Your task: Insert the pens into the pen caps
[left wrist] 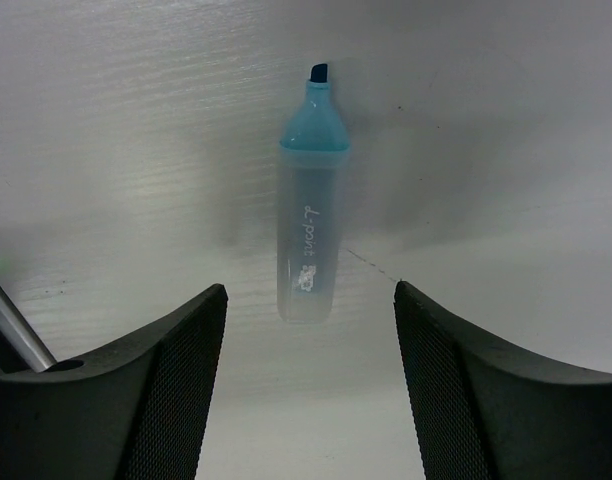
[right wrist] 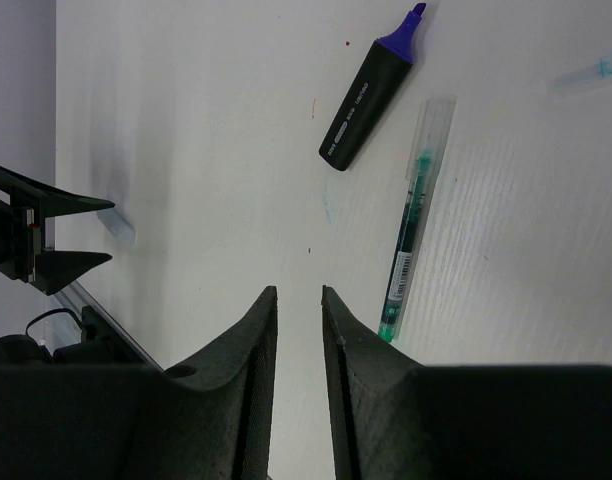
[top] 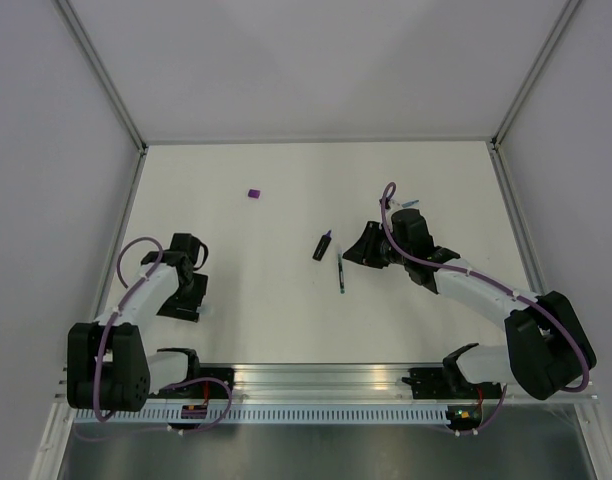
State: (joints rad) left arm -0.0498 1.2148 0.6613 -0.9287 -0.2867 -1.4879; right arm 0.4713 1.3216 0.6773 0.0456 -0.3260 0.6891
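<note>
The light-blue highlighter [left wrist: 308,200] lies uncapped on the table, its tip pointing away. My left gripper [left wrist: 309,290] is open and empty, with the jaws on either side of the highlighter's near end and not touching it. The stubby black marker [right wrist: 366,95] with the purple end and the thin dark pen [right wrist: 411,230] lie side by side ahead of my right gripper [right wrist: 297,290]. Its jaws stand a narrow gap apart with nothing between them. A purple cap [top: 254,194] sits alone at the far left of centre. In the top view the marker [top: 324,245] and the pen [top: 340,272] lie mid-table.
A small pale-blue thing [top: 406,203] lies behind the right wrist, too blurred to name; it also shows in the right wrist view [right wrist: 591,72]. White walls with metal posts enclose the table [top: 286,330]. A metal rail runs along the near edge.
</note>
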